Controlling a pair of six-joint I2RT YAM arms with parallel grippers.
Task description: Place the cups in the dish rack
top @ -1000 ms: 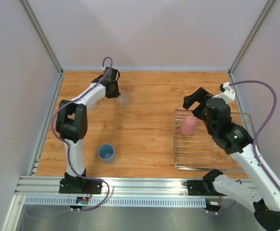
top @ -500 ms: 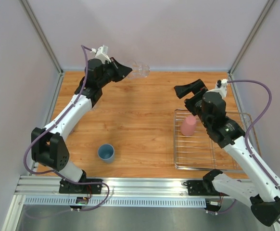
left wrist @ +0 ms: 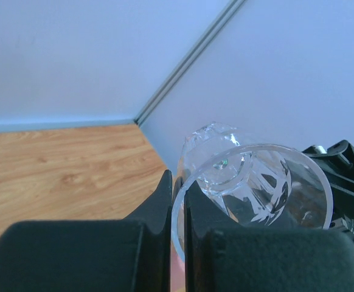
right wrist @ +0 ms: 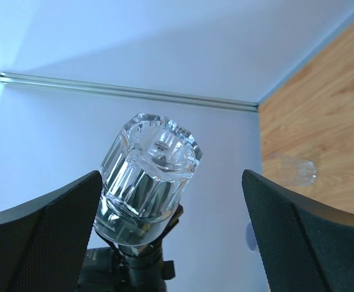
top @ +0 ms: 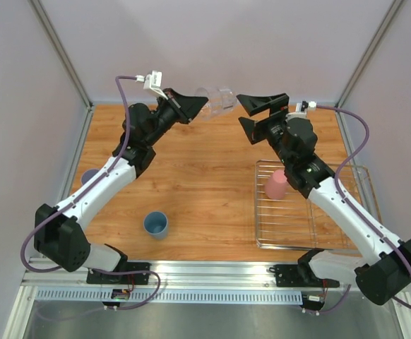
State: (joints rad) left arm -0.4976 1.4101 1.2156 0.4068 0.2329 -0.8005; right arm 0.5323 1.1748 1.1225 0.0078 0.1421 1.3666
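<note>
While L tool (top: pixel 194 106) pinches glass tumbler (top: pixel 218 100), R tool (top: pixel 243 111) gapes.

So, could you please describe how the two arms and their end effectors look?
The left arm and right arm are white shells with black joints, each with a purple cable. The left end effector and right end effector have black wedge-shaped fingers.

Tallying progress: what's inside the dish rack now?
One pink cup, in the dish rack, far left corner. The right arm covers its right part, unseen.
</note>
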